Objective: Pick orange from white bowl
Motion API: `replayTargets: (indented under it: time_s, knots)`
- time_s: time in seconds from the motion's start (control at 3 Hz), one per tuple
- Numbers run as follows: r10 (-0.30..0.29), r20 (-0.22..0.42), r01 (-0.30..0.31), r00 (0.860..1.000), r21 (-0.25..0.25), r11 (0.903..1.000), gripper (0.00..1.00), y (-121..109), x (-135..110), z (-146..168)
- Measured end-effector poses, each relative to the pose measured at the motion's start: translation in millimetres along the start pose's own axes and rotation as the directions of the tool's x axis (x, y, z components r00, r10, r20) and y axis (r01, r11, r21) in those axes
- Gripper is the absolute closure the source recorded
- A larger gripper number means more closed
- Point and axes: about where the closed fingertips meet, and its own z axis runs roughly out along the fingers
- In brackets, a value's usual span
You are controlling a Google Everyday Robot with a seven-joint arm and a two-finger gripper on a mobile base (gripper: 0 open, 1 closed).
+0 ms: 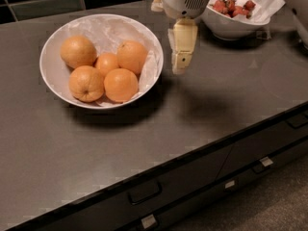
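Observation:
The wide white bowl [57,88], lined with crinkled white paper, sits on the dark counter at the upper left. It holds several oranges; a round deep-orange one [120,85] lies at the front right, others [132,56] [78,51] [86,83] surround a smaller one [106,63]. My gripper [181,65] hangs from the top of the view just right of the bowl's rim, above the counter, holding nothing.
A smaller white bowl [226,29] with red berries on paper stands at the back right, behind the gripper. The dark counter [202,114] has its front edge running across the lower half, with drawers [144,192] below.

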Motion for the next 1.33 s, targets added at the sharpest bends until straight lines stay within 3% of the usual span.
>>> replayTargets:
  time_s: [0.33,1.0,1.33]
  knots:
    - [-0.041,0.009,0.041,0.999,0.000,0.9992,0.00,-9,-17,4]
    - [-0.109,0.056,0.110,0.993,-0.025,0.9936,0.14,-24,-45,18]
    - [-0.127,0.072,0.130,0.989,-0.038,0.9908,0.16,-28,-54,25]
